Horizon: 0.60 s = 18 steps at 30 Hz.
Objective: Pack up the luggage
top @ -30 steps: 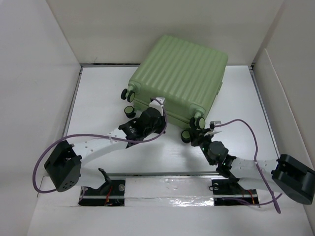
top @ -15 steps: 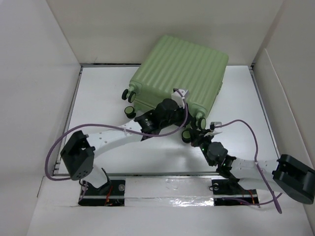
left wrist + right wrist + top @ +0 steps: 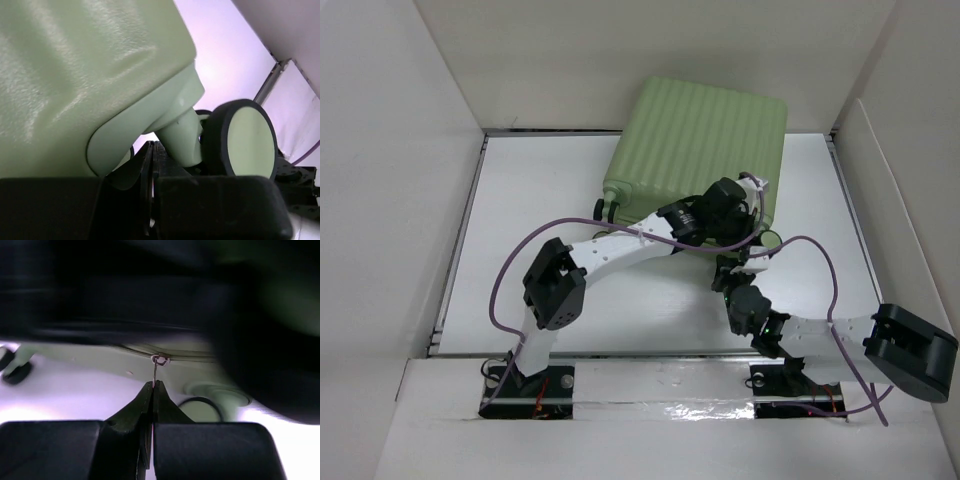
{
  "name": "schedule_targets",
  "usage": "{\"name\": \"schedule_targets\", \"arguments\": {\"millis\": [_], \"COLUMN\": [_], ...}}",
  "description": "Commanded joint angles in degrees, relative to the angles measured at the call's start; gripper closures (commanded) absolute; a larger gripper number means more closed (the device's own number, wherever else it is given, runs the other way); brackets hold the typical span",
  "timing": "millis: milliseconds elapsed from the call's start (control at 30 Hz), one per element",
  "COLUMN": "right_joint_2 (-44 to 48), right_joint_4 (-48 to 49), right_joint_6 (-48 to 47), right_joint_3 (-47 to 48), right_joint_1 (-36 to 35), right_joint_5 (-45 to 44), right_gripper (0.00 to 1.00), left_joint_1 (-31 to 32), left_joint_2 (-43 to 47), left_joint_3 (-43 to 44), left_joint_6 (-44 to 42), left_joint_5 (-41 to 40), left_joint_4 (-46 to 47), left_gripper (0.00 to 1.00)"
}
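Since its two ribbed pale green shells are shut together, the luggage (image 3: pixel 705 140) shows nothing of its inside, and what it holds cannot be told. It lies broad side up on the white worktop (image 3: pixel 540 200), just beyond both sets of fingers. The left fingers (image 3: pixel 148 162) are pressed together with nothing between them. Their tips sit right under a corner of the shell and the stem of a black-and-cream wheel (image 3: pixel 245 137), which stands just to their right. The right fingers (image 3: pixel 150 395) are closed too, nipping the lower end of a thin metal piece. It runs up to a small ring on the green shell straight above their tips. This is probably the zipper pull (image 3: pixel 159 360), though that view is dim and half blocked by a dark blur.
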<state>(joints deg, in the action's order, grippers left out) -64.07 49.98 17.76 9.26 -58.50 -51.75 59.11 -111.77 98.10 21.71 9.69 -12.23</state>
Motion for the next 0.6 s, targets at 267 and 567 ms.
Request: {"name": "schedule_targets", "arguments": {"millis": [267,567], "right_joint_2": [-11.8,-6.6], "right_joint_4": [15.4,13.5], "right_joint_6": [-1.9,1.0], "right_joint_3": [7.1,3.8], "right_joint_1": [-1.8,1.7], "right_joint_5": [7.4,12.7], "right_gripper": [1.0,1.0], "left_joint_1": [-4.3,-17.2], "left_joint_2": [15.7,51.2], "left_joint_3": [-13.3,-42.1], "left_joint_6": [5.2,8.7], "left_joint_5": [-3.2,-25.3], "left_joint_4": [17.8,13.8], "left_gripper": [0.26,0.34]}}
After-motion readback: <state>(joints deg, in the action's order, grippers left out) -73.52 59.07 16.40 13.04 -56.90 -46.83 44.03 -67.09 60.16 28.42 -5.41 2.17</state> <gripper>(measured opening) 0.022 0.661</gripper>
